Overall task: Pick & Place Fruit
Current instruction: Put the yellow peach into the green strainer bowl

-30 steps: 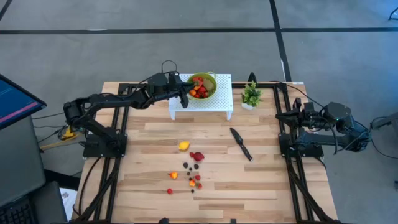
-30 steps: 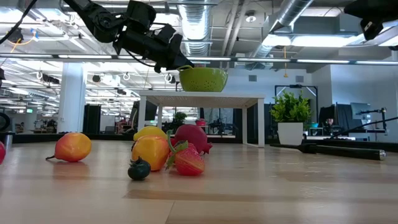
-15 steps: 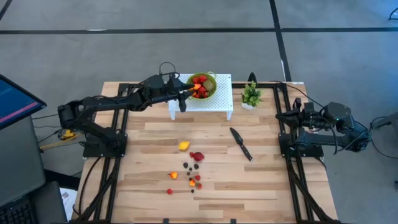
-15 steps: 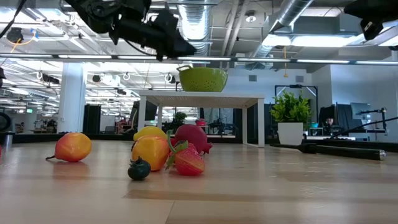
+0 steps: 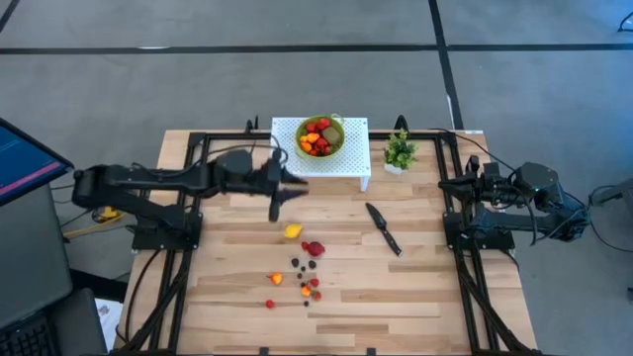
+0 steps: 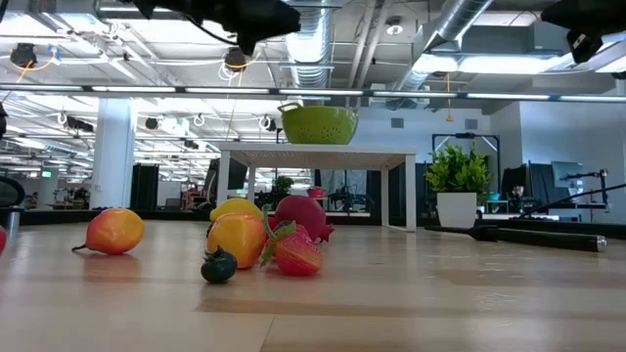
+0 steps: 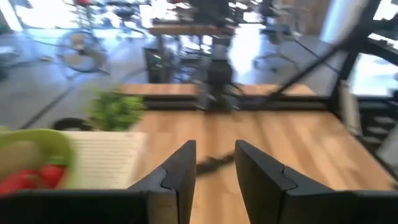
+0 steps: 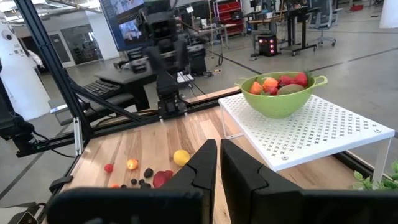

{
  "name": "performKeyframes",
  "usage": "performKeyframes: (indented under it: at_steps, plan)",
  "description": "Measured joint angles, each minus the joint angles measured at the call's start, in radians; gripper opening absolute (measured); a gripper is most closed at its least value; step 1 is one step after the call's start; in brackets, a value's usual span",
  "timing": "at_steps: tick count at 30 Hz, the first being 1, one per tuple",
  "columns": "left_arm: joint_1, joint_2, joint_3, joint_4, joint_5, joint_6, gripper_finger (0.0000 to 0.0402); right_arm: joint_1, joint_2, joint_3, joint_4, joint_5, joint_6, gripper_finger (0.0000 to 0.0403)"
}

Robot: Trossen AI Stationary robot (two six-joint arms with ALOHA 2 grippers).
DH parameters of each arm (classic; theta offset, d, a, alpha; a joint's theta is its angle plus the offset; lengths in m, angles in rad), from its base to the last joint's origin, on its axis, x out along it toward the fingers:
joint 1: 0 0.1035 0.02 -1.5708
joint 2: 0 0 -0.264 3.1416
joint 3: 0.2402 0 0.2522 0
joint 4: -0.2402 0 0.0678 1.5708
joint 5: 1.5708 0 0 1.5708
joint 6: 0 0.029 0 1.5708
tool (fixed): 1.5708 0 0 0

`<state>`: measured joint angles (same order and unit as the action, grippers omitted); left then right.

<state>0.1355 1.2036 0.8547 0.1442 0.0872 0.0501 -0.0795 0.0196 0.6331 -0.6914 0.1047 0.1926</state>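
Above table centre, left gripper point(image 5: 294, 182), empty

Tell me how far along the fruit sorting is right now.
Partly done. Several fruits already sit in the green bowl on the white stand. The left gripper hangs empty and open above the table; the right gripper waits shut. About a dozen loose fruits remain on the table.

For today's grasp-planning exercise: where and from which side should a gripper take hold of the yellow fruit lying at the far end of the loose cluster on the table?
Grip the yellow fruit across its rounded middle, coming straight down from above. It lies alone on the wood, apart from the red fruit beside it, so both fingers probably have room. The left gripper hovers nearest.
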Motion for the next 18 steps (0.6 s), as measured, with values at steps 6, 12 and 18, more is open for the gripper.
performKeyframes:
  at_steps: [6, 12, 18]
  plan:
    - [-0.143, -0.018, 0.0, -0.102, 0.0, 0.004, 0.0106, 0.0, 0.0, 0.0, 0.0, 0.0, 0.0, 0.0017]
    - [-0.269, -0.018, 0.0, -0.285, 0.0, 0.006, 0.0108, 0.0, 0.0, 0.0, 0.0, 0.0, 0.0, 0.0017]
    - [-0.365, -0.018, 0.0, -0.455, -0.002, 0.006, 0.0118, 0.0, 0.0, 0.0, 0.0, 0.0, 0.0, 0.0017]
